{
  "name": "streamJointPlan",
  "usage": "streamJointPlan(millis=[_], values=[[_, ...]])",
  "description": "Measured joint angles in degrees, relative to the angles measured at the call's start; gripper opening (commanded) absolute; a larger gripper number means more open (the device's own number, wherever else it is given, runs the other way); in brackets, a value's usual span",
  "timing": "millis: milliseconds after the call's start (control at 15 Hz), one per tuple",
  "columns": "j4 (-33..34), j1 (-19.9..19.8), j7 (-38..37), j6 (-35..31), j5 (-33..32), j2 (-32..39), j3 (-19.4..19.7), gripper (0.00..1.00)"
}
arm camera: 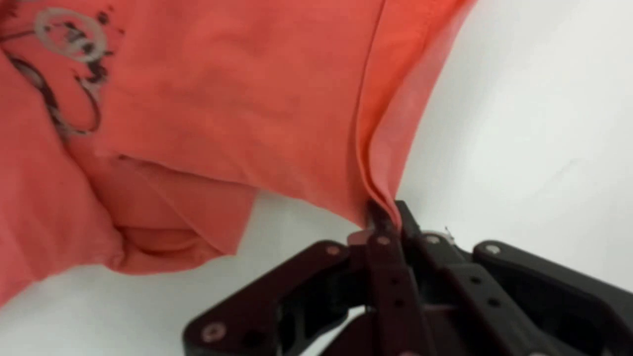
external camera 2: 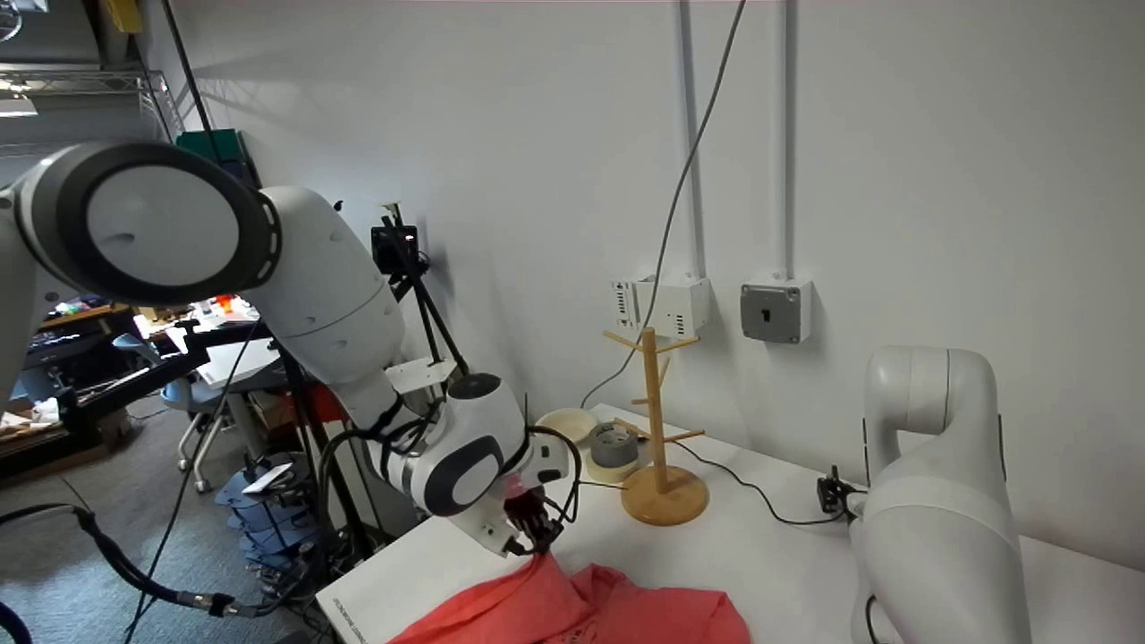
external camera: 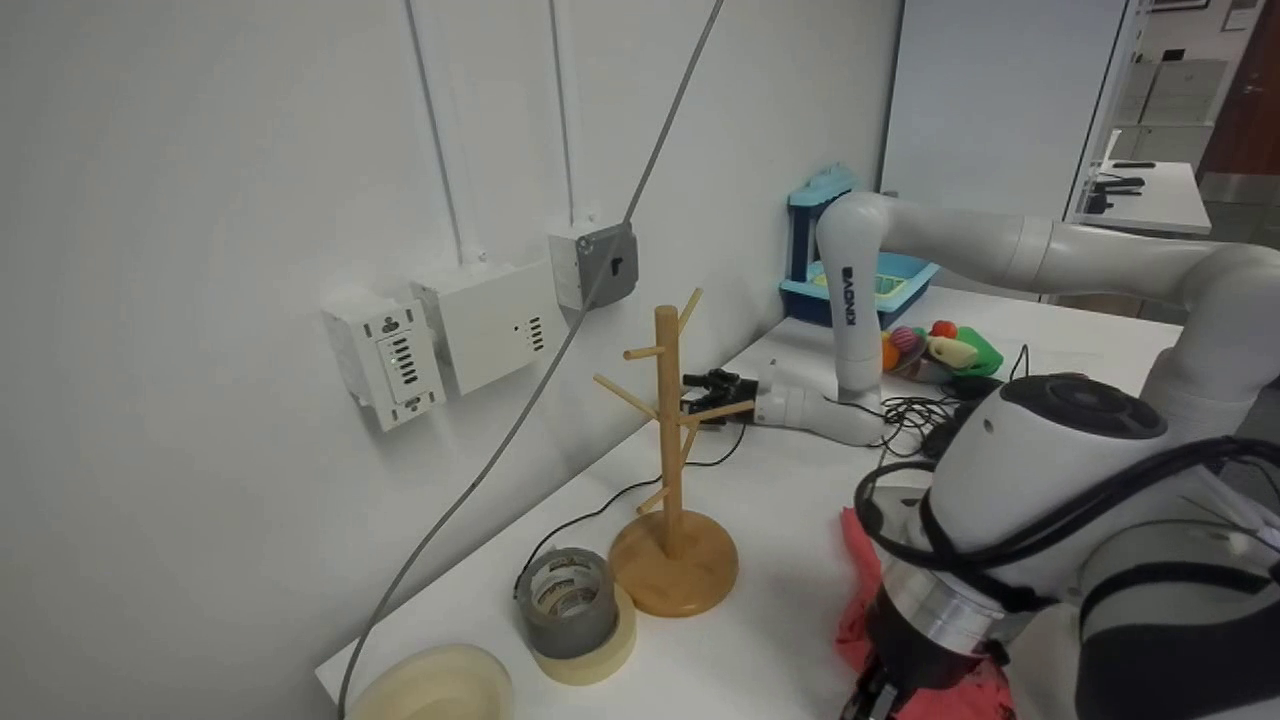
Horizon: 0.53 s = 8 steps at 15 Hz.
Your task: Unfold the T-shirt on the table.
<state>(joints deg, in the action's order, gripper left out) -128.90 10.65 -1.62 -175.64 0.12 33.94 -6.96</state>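
The end effector (arm camera: pixel 393 220) grasps an edge of the T-shirt (arm camera: pixel 237 99); in the wrist view it spreads from there over the surface (arm camera: pixel 519 148), toward 9 through 12 o'clock.

You are working in what looks like a robotics lab: your arm (external camera 2: pixel 331 295) and a second arm (external camera: pixel 855 235) marked KINOVA reach over a white table (external camera 2: pixel 787 563), with a metal framework (external camera 2: pixel 80 83), a desk (external camera 2: pixel 234 363) and a wheeled chair (external camera 2: pixel 183 398) in the background.
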Motion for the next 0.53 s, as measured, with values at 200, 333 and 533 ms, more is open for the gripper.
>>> streamJointPlan(millis=[200,333,533], values=[[2.52,3.09,-1.87,0.0,0.0,0.12,-1.52,0.01],[4.35,5.05,-2.9,0.0,0.0,0.43,-2.24,0.01],[7.32,6.68,-3.7,0.21,0.03,1.97,-3.54,0.01]])
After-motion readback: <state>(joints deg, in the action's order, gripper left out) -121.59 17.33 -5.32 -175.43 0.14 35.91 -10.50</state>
